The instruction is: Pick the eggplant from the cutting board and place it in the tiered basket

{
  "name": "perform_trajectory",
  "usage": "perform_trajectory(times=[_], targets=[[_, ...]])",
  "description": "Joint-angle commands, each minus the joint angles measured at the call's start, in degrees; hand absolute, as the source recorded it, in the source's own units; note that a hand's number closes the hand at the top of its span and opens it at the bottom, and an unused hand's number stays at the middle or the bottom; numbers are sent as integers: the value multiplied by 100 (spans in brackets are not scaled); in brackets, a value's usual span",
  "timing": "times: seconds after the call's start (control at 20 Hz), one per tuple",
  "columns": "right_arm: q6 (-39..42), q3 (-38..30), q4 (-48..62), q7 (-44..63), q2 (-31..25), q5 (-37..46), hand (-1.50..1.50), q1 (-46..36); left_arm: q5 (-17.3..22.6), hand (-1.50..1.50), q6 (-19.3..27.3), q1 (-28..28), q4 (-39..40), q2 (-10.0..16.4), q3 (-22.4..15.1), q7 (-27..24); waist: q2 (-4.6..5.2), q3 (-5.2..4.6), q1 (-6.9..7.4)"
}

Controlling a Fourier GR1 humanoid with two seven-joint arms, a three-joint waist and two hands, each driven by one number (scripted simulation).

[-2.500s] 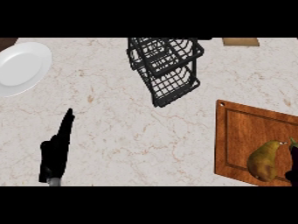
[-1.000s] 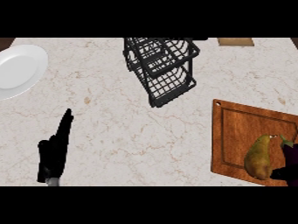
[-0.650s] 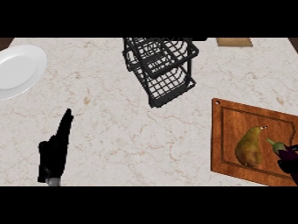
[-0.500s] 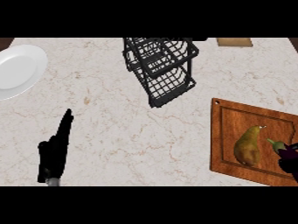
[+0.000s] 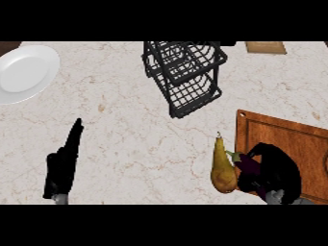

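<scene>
The dark purple eggplant (image 5: 247, 163) lies at the left edge of the wooden cutting board (image 5: 297, 144), its green stem pointing left. My right hand (image 5: 274, 169) covers it from the right, fingers curled round it, so most of its body is hidden. A yellow-brown pear (image 5: 221, 166) stands just left of the eggplant, on the counter beside the board's edge. The black wire tiered basket (image 5: 184, 72) is at the top centre, well away from the hand. At lower left my left hand (image 5: 63, 166) rests with fingers straight, holding nothing.
A white plate (image 5: 20, 73) sits at the upper left of the marble counter. A small brown wooden item (image 5: 266, 46) lies at the back right edge, behind the basket. Bare counter stretches between the left hand, the basket and the board.
My right hand has come further up over the board and curled round the eggplant. The pear has shifted left, off the board's edge. The left hand has stayed still.
</scene>
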Motion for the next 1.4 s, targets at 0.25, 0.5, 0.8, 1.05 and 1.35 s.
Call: perform_trajectory(times=[0.25,0.5,0.8,1.05,1.35], targets=[[-407,266,-504,1659,2085,2460,150,-727,129,0,-58,174,143,62,144,162,-52,11,-291],[-257,42,-1331,1661,2230,3607,150,-1358,120,0,-63,473,2,67,93,134,-134,7,-307],[1048,225,-1759,1663,2243,4615,150,-2097,119,0,-23,328,28,-22,102,150,-94,-1,-314],[1532,40,-1682,1663,2246,4852,150,-2480,15,0,56,247,-2,-37,71,204,-47,15,-215],[1954,-644,-1503,1663,2247,4711,150,-3323,1,0,-24,261,71,-94,-17,156,-13,19,-83]])
